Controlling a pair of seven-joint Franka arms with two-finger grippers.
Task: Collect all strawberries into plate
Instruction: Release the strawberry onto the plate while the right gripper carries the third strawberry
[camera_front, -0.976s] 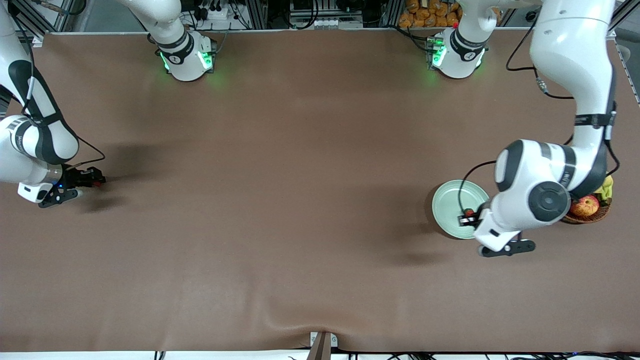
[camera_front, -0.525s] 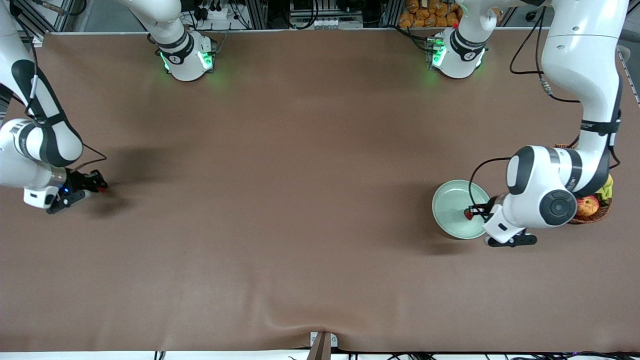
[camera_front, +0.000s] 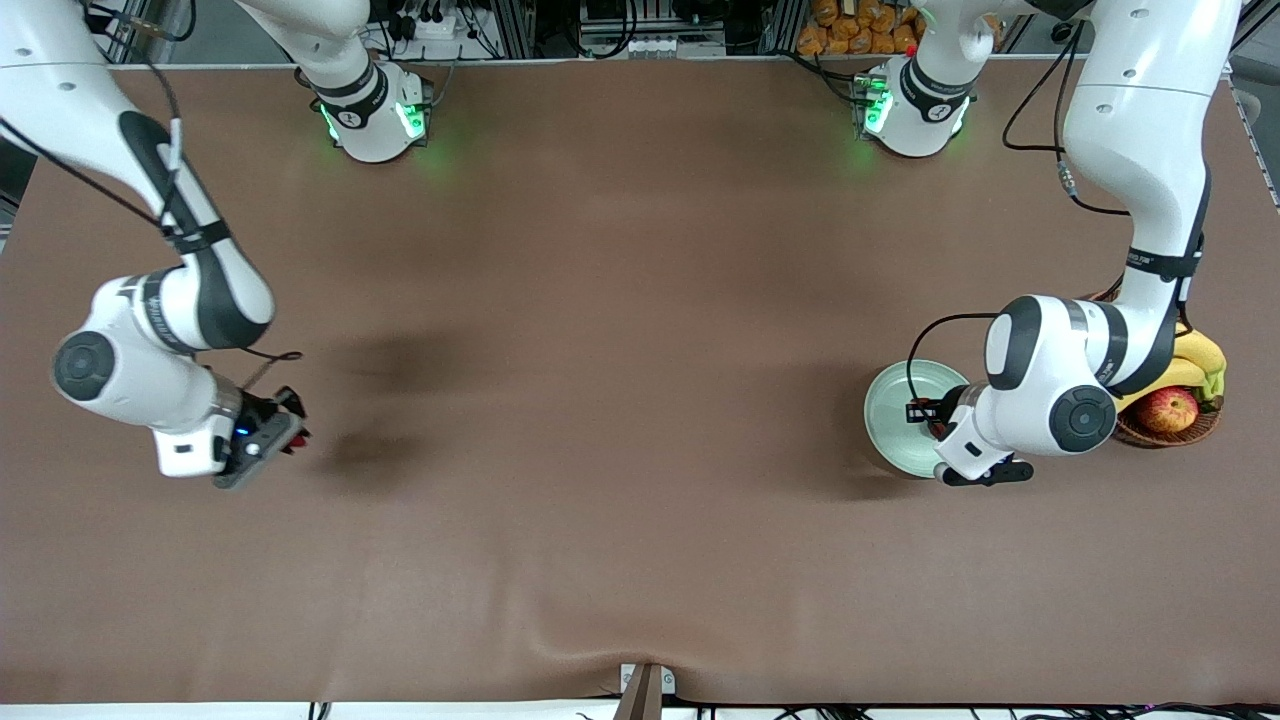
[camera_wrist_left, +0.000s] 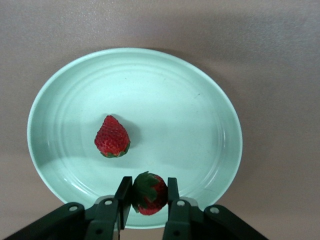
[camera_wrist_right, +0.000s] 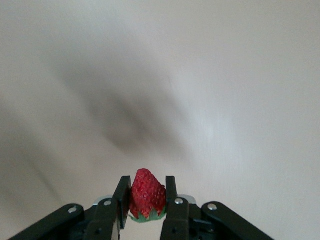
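Strawberries were split three ways when I looked: my right gripper, up over bare worktop at the right arm's end, had its jaws clamped on one strawberry. My left gripper hung over the mint-green plate toward the left arm's end, jaws pinched on a second strawberry above the plate's rim. A third strawberry lay in the plate, near its middle. Just beside the plate sat a wicker basket with an apple and bananas.
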